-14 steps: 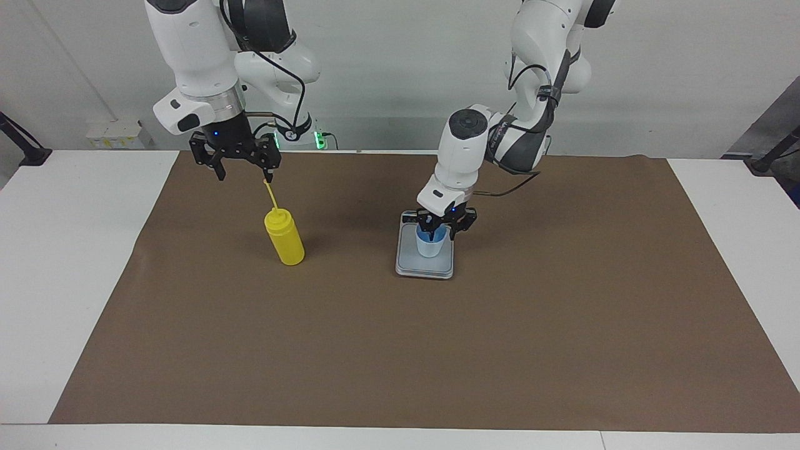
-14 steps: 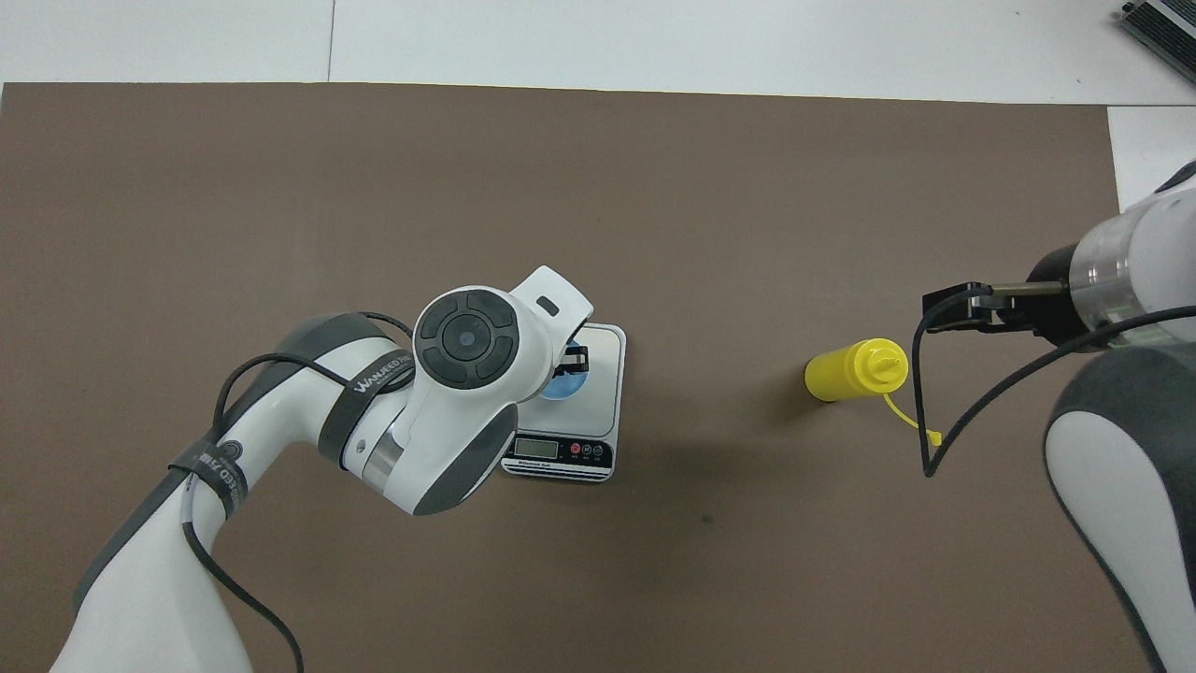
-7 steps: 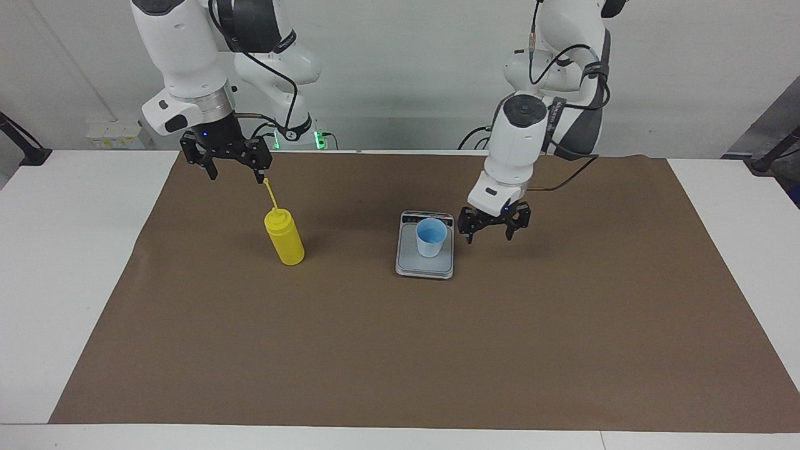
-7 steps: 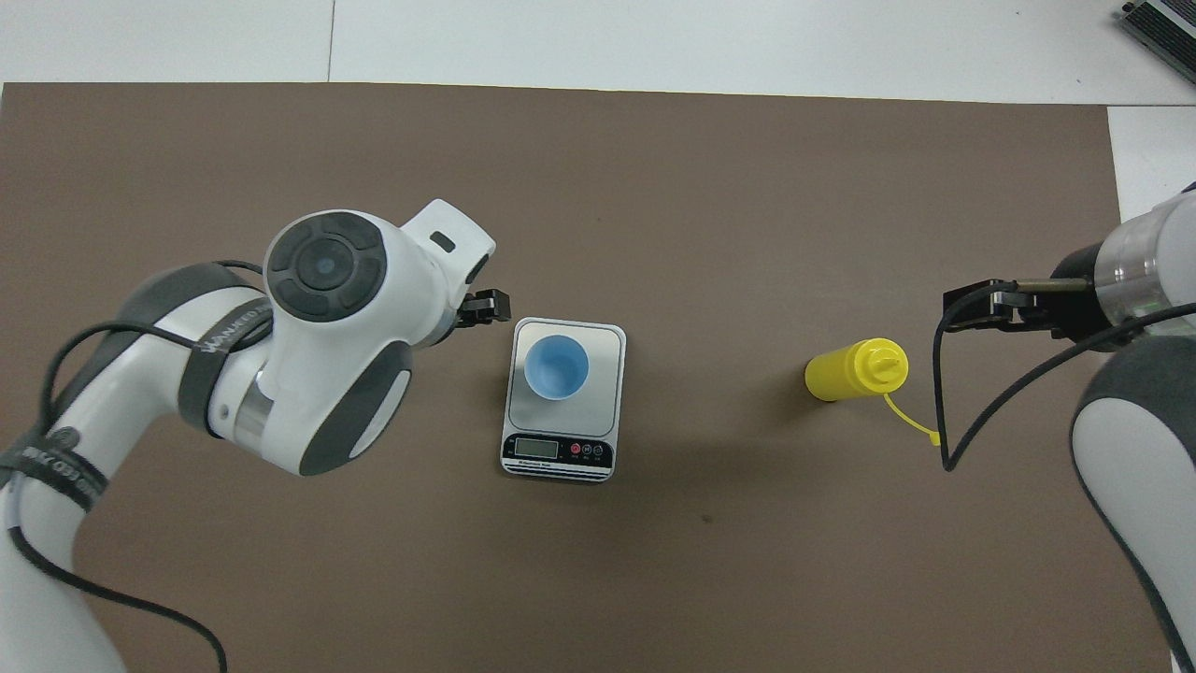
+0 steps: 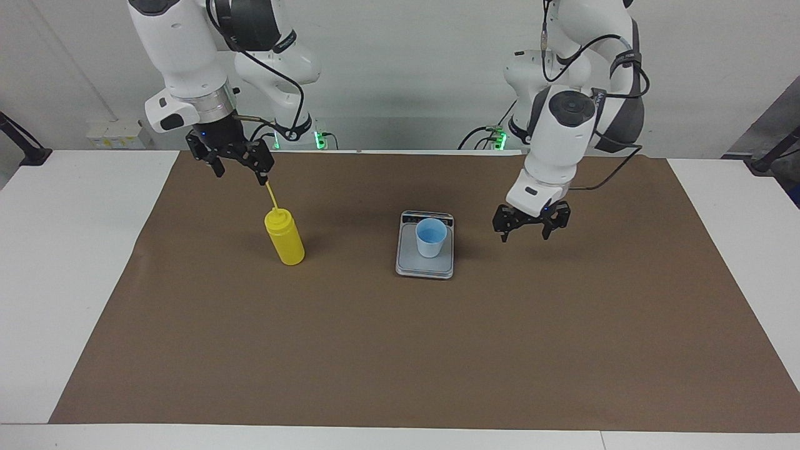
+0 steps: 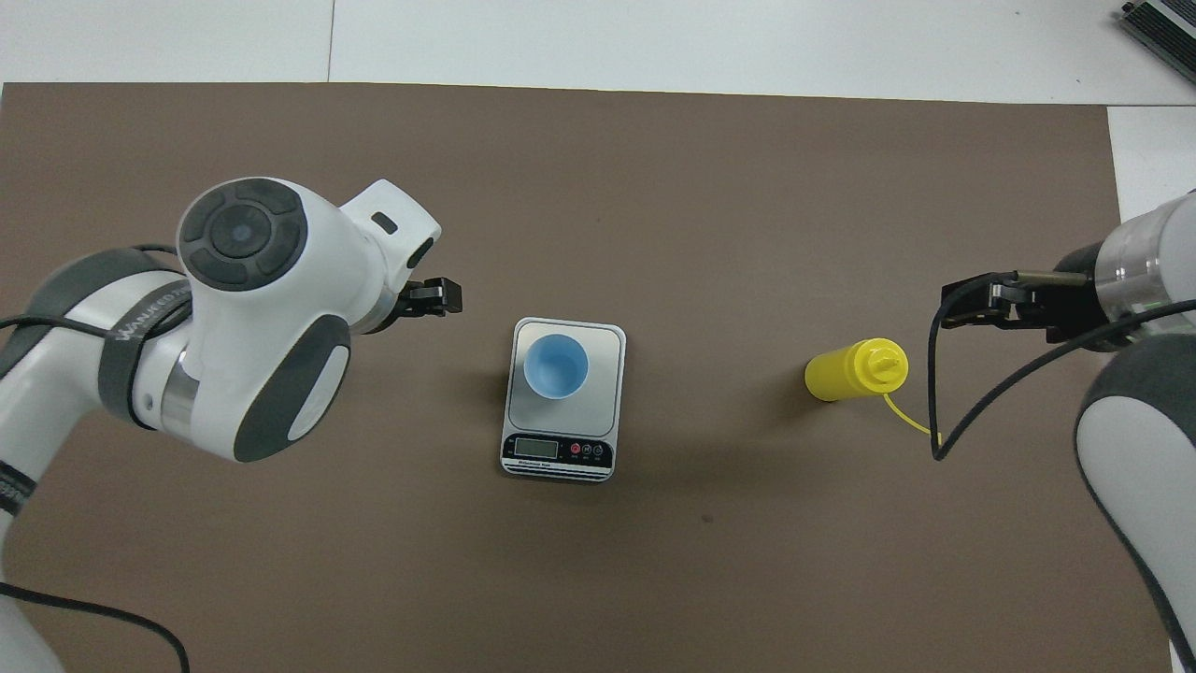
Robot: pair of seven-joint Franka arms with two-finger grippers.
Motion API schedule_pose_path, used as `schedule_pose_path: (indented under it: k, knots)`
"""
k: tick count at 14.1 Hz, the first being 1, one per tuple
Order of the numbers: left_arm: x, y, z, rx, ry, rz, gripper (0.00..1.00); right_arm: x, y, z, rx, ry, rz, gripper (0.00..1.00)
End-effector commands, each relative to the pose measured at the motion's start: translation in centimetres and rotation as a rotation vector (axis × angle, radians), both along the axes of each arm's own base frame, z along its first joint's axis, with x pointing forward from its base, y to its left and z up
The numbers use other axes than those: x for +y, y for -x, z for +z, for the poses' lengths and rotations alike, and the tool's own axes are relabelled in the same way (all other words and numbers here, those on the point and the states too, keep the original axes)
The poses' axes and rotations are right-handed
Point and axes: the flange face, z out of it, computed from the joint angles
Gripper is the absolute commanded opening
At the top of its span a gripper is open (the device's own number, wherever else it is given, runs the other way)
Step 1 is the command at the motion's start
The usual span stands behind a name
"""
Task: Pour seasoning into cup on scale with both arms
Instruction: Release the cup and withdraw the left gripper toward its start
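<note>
Facing view: the blue cup stands upright on the scale near the middle of the brown mat that covers the white worktop. The left gripper hangs over bare mat just beside the scale, toward the left arm's end, jaws spread wide and holding nothing. The yellow seasoning bottle stands well apart from the scale toward the right arm's end, its thin cap strap rising up toward the right gripper — that gripper hovers beside the bottle with jaws open, and whether a fingertip touches the strap cannot be told.

Overhead view: the cup sits on the scale's silver plate, farther from the robots than the dark display strip. The left gripper shows only as a black tip past the white wrist, clear of the scale. The bottle stands alone — the right gripper is over the mat beside it.
</note>
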Motion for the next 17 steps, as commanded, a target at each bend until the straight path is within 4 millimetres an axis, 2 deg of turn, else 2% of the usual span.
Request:
schedule_pose_path:
  k: [1, 4, 5, 8, 9, 12, 14, 17]
  knots:
    - [4.2, 0.8, 2.7, 0.007, -0.001, -0.026, 1.0, -1.9, -1.4, -3.7, 0.072, -0.072, -0.196, 1.0]
    - [6.7, 1.5, 5.7, 0.017, 0.012, -0.043, 1.0, -4.6, -3.2, -9.2, 0.192, -0.183, -0.348, 1.0]
    - [6.9, 1.5, 7.5, 0.02, 0.016, -0.04, 1.0, -5.2, -3.7, -10.8, 0.226, -0.215, -0.401, 1.0]
    - [7.7, 1.8, 12.7, 0.03, 0.058, -0.015, 1.0, -5.9, -4.8, -14.6, 0.305, -0.253, -0.548, 1.0]
    - [8.0, 2.4, 13.5, 0.048, 0.055, -0.008, 1.0, -6.9, -5.1, -15.5, 0.314, -0.284, -0.605, 1.0]
    - [8.0, 3.2, 14.0, 0.055, 0.049, -0.029, 1.0, -6.6, -4.5, -18.9, 0.386, -0.345, -0.652, 1.0]
    - [7.8, 4.2, 13.3, 0.066, 0.04, -0.029, 1.0, -6.0, -3.6, -20.5, 0.419, -0.382, -0.68, 1.0]
    - [8.0, 4.4, 13.2, 0.073, 0.037, -0.026, 1.0, -5.1, -1.5, -22.1, 0.471, -0.398, -0.698, 1.0]
